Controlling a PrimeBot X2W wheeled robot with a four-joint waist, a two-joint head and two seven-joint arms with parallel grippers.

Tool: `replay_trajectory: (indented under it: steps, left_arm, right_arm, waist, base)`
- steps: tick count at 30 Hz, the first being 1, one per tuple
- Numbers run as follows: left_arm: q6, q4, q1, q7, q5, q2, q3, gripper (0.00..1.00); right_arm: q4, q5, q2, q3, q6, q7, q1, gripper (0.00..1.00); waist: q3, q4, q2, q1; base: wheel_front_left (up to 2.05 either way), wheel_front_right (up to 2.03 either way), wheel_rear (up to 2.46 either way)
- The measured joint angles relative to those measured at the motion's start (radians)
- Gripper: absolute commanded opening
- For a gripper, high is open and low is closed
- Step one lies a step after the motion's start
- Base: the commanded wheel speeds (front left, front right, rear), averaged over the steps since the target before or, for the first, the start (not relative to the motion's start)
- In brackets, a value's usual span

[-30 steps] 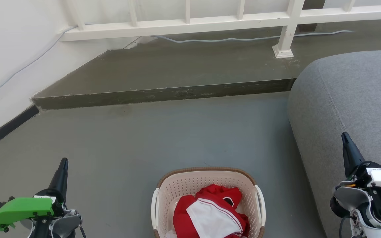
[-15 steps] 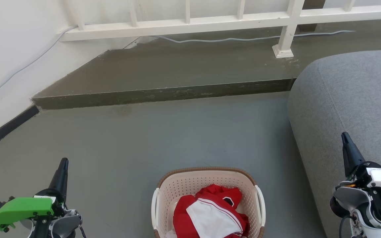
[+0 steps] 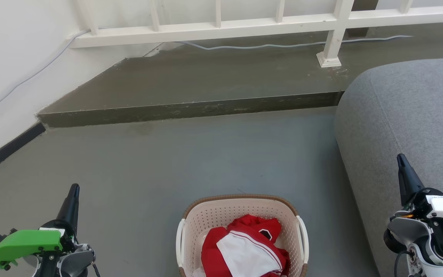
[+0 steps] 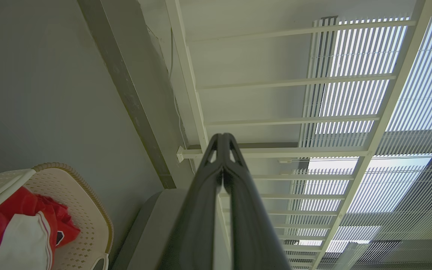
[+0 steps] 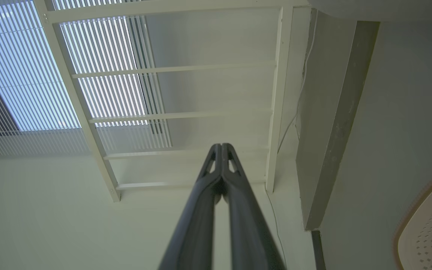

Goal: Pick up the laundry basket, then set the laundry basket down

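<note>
Two tools showed in the head view: the left tool [image 3: 74,187] over the grey floor [image 3: 206,154], the right tool [image 3: 400,157] before a grey sofa [image 3: 410,107]. The laundry basket [image 3: 221,213] stood on the floor between them, apart from both, holding red and white clothes [image 3: 244,246]; a raised step [image 3: 190,109] and white railing [image 3: 214,27] lay beyond. In the left wrist view, the fingers were pressed together, with the basket at lower left. In the right wrist view, the fingers met likewise.

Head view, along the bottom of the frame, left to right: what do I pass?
left gripper → laundry basket → right gripper
</note>
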Motion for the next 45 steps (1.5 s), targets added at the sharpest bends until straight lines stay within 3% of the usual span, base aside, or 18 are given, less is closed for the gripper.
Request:
replay_trajectory:
  steps: [45]
  left_arm:
    - [0.0,0.0,0.0,0.0,0.0,0.0,0.001,0.0]
  right_arm:
    - [0.0,0.0,0.003,-0.002,0.0,0.0,0.0,0.0]
  waist:
    - [0.0,0.0,0.0,0.0]
  base:
    - [0.0,0.0,0.0]
